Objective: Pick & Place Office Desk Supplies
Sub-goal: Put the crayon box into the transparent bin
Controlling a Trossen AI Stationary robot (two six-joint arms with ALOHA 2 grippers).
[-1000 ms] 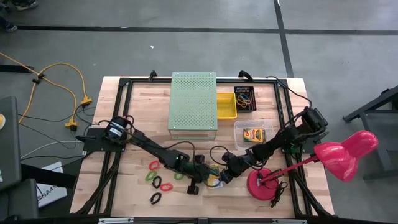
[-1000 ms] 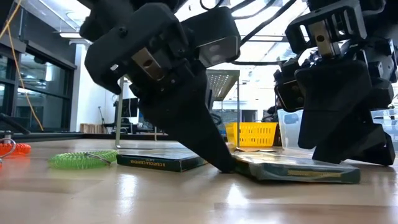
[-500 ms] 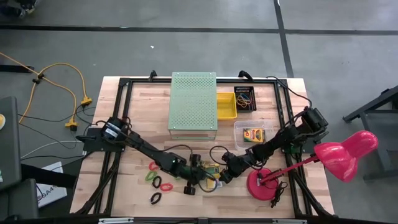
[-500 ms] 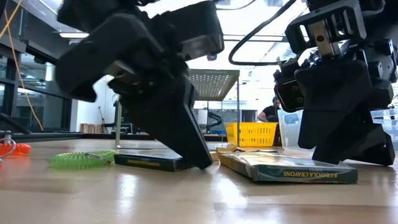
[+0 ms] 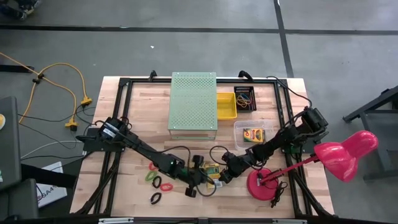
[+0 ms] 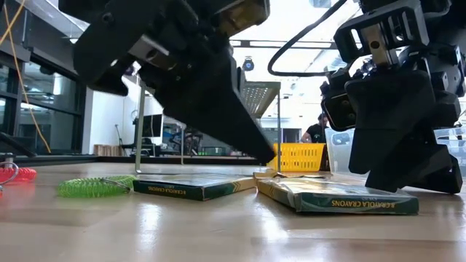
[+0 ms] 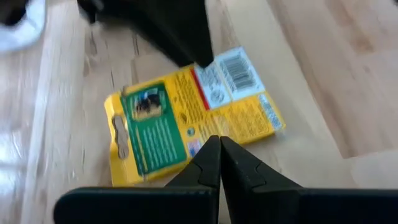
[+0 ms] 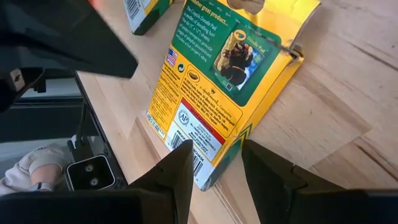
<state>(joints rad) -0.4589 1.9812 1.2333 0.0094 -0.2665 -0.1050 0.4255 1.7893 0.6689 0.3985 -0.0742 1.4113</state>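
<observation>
A flat yellow-and-green crayon box (image 5: 212, 169) lies on the wood between both grippers; it also shows in the left wrist view (image 7: 186, 118) and the right wrist view (image 8: 217, 81). A second crayon box (image 6: 193, 187) lies flat beside it. My left gripper (image 6: 268, 156) is shut and hangs above the boxes. My right gripper (image 8: 214, 171) is open, with the box's barcode corner between its fingers. Red (image 5: 153, 166), green (image 5: 149, 177) and black (image 5: 155, 198) elastic loops lie to the left. My right gripper slants down from the table's right, its fingers (image 8: 267, 171) on either side of the flat box's barcode corner (image 8: 208, 149). Whether they touch the box, I cannot tell.
The pale-green perforated box (image 5: 193, 102) stands at the back, with a yellow bin (image 5: 226, 106) and a black tray of bands (image 5: 244, 99) beside it. A clear tub (image 5: 250, 132) holds another crayon box. The pink lamp's base (image 5: 261, 183) stands close to the right of my right gripper.
My left gripper, still shut, has risen clear of the wood, rolling somewhat. The box it pressed on has shifted a little and now lies flat.
</observation>
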